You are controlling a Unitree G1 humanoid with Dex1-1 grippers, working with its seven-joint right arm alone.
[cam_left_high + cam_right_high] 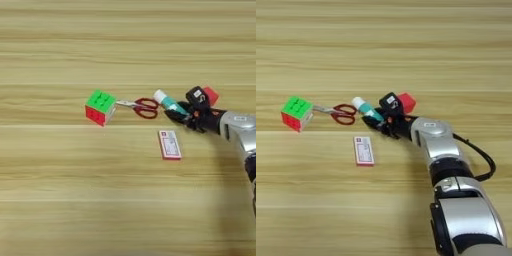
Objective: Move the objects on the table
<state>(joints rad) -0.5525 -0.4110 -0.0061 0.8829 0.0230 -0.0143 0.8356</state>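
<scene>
My right gripper (178,109) reaches in from the right, its black fingers closed on the green end of the white-and-green glue stick (166,101), whose white cap points up and left. The red-handled scissors (143,107) lie just left of the stick, blades pointing toward the green, red and white puzzle cube (100,106). A small plain red cube (406,102) sits right behind the gripper's black body. The flat red-and-white card box (169,144) lies on the table (60,175), a little nearer than the gripper.
My silver forearm (442,145) runs from the bottom right up to the gripper, with a black cable (481,160) looping on its right side. Bare wood spreads wide to the left, the far side and the near side.
</scene>
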